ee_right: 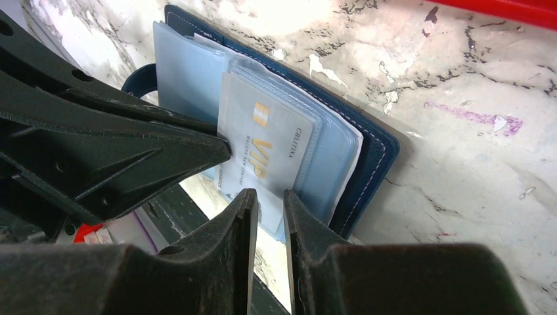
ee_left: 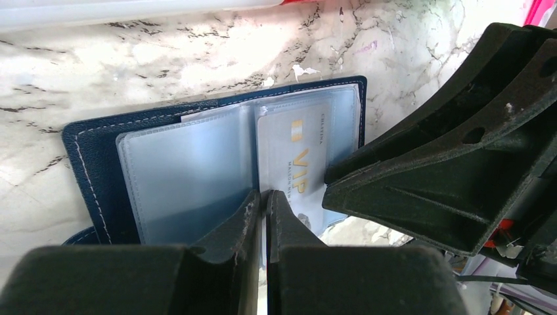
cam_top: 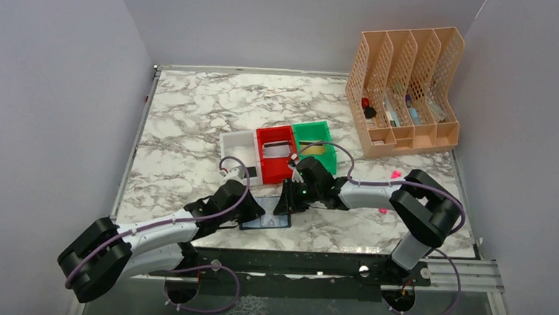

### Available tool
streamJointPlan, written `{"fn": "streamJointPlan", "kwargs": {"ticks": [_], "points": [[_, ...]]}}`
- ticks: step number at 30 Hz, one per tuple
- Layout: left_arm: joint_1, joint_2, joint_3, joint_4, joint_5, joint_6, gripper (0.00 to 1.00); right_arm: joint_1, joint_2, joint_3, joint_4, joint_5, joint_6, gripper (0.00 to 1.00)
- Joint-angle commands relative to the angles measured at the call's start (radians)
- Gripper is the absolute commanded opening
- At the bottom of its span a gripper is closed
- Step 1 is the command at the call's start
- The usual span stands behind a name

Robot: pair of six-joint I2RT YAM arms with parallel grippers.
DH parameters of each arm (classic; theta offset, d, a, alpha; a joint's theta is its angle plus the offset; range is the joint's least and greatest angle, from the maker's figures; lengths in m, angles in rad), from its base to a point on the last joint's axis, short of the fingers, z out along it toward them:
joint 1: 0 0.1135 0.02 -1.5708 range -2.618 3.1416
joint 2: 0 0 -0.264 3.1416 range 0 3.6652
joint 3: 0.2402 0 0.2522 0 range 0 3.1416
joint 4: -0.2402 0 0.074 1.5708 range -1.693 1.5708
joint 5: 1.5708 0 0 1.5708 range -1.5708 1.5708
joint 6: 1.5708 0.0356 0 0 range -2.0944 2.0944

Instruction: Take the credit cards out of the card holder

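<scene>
The silvery "VIP" card (ee_right: pixel 263 144) lies within the card holder (ee_right: pixel 376 157). The right gripper (ee_right: pixel 269 200) is part open at its edge. The left gripper (ee_left: pixel 263 200) is nearly shut beside it, its grip unclear.

Before me: marble table (cam_top: pixel 192 117) bearing white bin (cam_top: pixel 238 135), red bin (cam_top: pixel 274 130), green bin (cam_top: pixel 313 125) side by side; peach file rack (cam_top: pixel 436 137) far right.

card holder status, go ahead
Right hand part open, left hand nearly shut at credit card edges, grip unclear. Card holder open, card not yet clear of sleeves. Nothing blocking.
</scene>
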Motion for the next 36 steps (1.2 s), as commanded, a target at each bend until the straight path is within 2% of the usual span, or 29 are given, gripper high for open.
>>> {"fn": "streamJointPlan", "kwargs": {"ticks": [1, 3, 8, 20, 29, 36], "points": [[0.008, -0.02, -0.019, 0.04, 0.034, -0.011, 0.04, 0.007, 0.046, 0.001, -0.072, 0.072, -0.01, 0.27], [0.011, -0.026, -0.027, 0.048, 0.039, -0.016, 0.0, 0.007, 0.05, 0.001, -0.072, 0.074, -0.01, 0.27], [0.024, -0.046, -0.041, 0.044, 0.048, -0.025, 0.0, 0.007, 0.05, 0.002, -0.08, 0.079, -0.009, 0.27], [0.086, -0.092, -0.108, 0.146, 0.149, -0.031, 0.0, 0.007, 0.053, 0.001, -0.089, 0.087, -0.01, 0.27], [0.159, -0.192, -0.109, 0.027, 0.153, 0.005, 0.0, 0.007, 0.059, 0.007, -0.098, 0.094, -0.007, 0.27], [0.175, -0.179, -0.107, 0.003, 0.177, 0.019, 0.0, 0.007, 0.06, 0.013, -0.106, 0.099, -0.013, 0.26]]}}
